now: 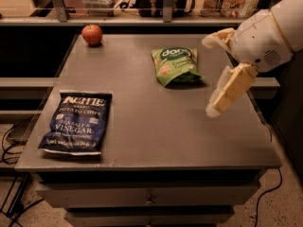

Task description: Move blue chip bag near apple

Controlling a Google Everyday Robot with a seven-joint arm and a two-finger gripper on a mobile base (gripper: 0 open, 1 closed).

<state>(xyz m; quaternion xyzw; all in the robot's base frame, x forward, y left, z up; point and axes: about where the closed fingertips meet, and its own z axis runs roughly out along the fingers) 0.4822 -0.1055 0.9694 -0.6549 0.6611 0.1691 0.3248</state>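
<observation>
Gripper [209, 77] is held spread and empty above the table's [156, 141] three-o'clock edge, judged poised for a reach, since the blue chip bag [75, 123] is laid flat at eight o'clock, well apart from the apple [92, 34] at eleven o'clock.

We take this for an office or lab snack area: a grey bench [156, 126] with drawers [149, 196], cables [6, 148] on speckled floor [286, 188], stocked shelves [227, 1] beyond its far edge, and a robot gripper [209, 76], fingers apart, near its right edge.
</observation>
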